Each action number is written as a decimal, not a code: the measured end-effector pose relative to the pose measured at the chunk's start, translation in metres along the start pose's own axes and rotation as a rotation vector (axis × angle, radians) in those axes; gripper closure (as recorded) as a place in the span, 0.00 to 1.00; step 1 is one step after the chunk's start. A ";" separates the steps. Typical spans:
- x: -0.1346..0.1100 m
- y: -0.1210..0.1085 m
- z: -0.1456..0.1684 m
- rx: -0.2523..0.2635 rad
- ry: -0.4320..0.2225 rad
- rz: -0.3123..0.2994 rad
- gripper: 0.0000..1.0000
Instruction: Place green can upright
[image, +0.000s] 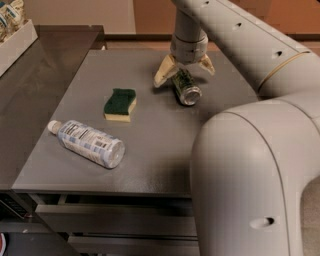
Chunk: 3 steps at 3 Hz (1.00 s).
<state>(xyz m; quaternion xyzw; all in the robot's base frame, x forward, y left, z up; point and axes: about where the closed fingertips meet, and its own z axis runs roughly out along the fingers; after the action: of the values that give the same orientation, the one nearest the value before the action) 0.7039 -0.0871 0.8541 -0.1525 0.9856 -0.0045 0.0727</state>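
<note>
Noted the claw (183, 74) low over the far right of the tabletop (150, 150), fingers splayed wide, gripping nothing. Found the green can (185, 86) on its side between the two fingers, far end under the claw, silver end toward the camera. Could not tell whether either finger touched it. Logged a sponge (120, 104) left of the can, apart; a clear bottle (87, 143) lying near the front left, well apart.

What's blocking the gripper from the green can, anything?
Nothing visible. The gripper hangs open right over the green can, which lies on its side. The sponge and the bottle lie apart, further left in view on the table.
</note>
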 end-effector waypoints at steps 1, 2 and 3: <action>-0.003 0.001 0.005 0.013 0.020 0.037 0.18; -0.004 -0.002 0.008 0.029 0.033 0.058 0.41; -0.003 -0.005 0.005 0.032 0.031 0.067 0.65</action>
<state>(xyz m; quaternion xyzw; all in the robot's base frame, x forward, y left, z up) 0.7091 -0.0909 0.8499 -0.1180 0.9910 -0.0203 0.0599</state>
